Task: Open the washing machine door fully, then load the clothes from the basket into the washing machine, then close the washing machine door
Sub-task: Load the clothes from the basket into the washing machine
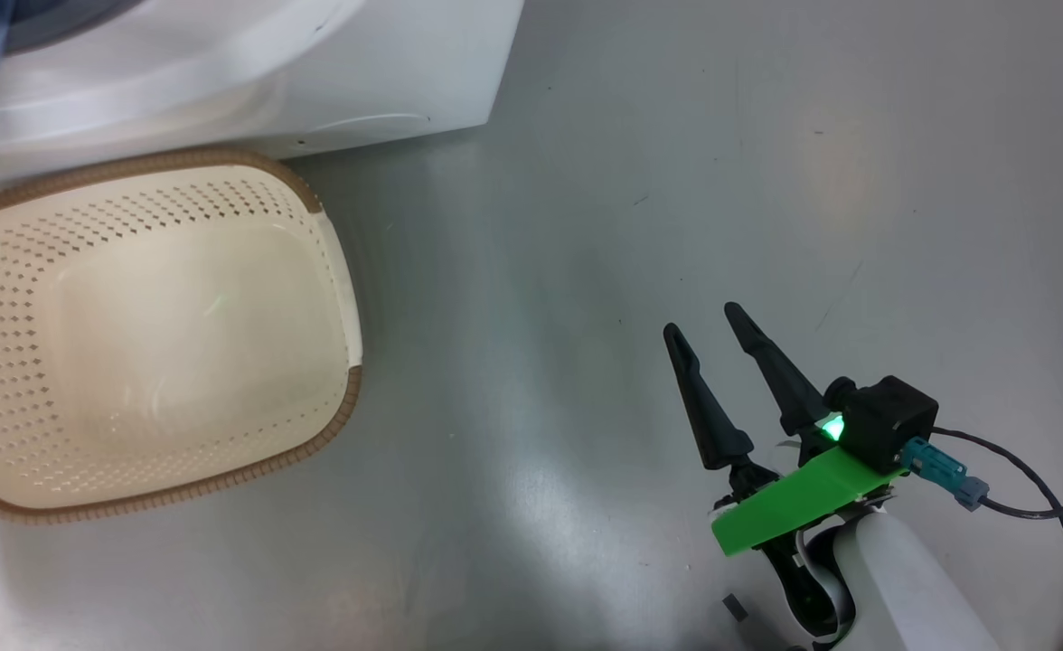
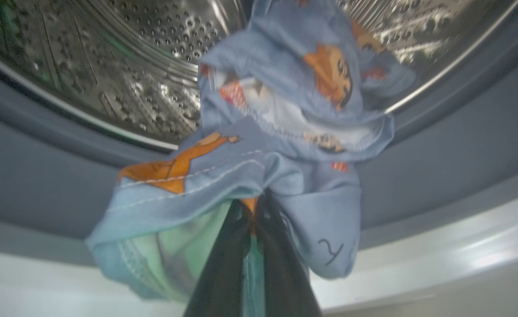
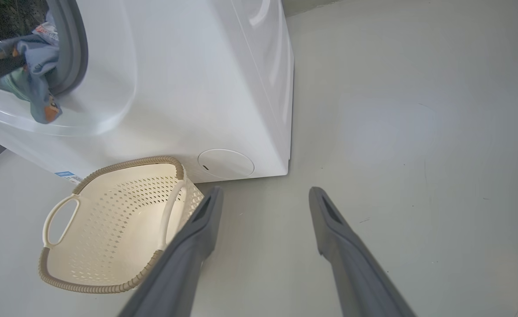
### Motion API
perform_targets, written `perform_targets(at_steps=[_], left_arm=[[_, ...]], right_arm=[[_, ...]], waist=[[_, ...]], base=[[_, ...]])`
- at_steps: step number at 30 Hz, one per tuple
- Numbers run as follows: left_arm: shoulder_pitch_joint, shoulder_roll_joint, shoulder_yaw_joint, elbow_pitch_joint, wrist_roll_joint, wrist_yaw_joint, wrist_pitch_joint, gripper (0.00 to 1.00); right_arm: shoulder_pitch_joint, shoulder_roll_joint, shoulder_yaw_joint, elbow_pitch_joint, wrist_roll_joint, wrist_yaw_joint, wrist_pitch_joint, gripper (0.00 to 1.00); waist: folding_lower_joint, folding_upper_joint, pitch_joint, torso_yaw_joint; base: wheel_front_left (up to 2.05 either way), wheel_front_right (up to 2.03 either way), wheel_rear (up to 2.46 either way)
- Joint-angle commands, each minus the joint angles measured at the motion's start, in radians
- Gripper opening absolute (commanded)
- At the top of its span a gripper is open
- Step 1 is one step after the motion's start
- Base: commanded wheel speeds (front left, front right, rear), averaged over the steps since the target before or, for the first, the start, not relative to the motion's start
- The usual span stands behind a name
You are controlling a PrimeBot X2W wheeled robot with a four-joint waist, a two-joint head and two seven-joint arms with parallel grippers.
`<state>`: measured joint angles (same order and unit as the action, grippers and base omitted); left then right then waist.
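Observation:
In the left wrist view my left gripper (image 2: 252,204) is shut on the clothes (image 2: 285,132), a light-blue piece with orange cartoon figures. The piece hangs over the grey rubber ring (image 2: 43,185) at the mouth of the steel drum (image 2: 131,66). From the right wrist view the same piece (image 3: 38,70) dangles out of the opening of the washing machine (image 3: 188,88). The basket (image 1: 315,203) stands on the floor against the machine (image 1: 387,72) with nothing in it. My right gripper (image 1: 700,320) is open above bare floor, right of the basket (image 3: 109,288). The washing machine door is out of view.
Grey floor (image 1: 676,181) stretches to the right of the machine and basket. A dark cable (image 1: 1038,488) trails from my right wrist. The machine's lower front carries a round flap (image 3: 226,164) and a blue label sticker (image 3: 67,176).

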<state>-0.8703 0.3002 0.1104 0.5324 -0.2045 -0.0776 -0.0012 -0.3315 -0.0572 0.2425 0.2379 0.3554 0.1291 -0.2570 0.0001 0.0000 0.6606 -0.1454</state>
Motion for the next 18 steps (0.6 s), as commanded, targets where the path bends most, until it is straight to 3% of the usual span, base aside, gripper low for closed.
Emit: perform_targets(at_steps=[1, 6, 18], left_arm=[[-0.085, 0.061, 0.017, -0.07, 0.007, -0.006, -0.041, 0.0], [-0.14, 0.056, -0.023, -0.079, 0.021, -0.016, -0.101, 0.0], [-0.312, 0.082, -0.08, 0.021, 0.032, -0.03, -0.112, 0.0]], right_arm=[[0.021, 0.007, 0.024, -0.015, 0.008, 0.002, -0.005, 1.0], [0.022, 0.007, 0.03, -0.018, 0.01, 0.002, -0.005, 1.0], [0.012, 0.007, 0.043, -0.027, 0.03, 0.002, -0.005, 1.0]], waist=[[-0.0001, 0.0, 0.001, 0.0], [-0.0001, 0.0, 0.01, -0.004], [-0.0001, 0.0, 0.06, -0.035]], base=[[0.0, 0.0, 0.0], [0.0, 0.0, 0.0], [0.0, 0.0, 0.0]])
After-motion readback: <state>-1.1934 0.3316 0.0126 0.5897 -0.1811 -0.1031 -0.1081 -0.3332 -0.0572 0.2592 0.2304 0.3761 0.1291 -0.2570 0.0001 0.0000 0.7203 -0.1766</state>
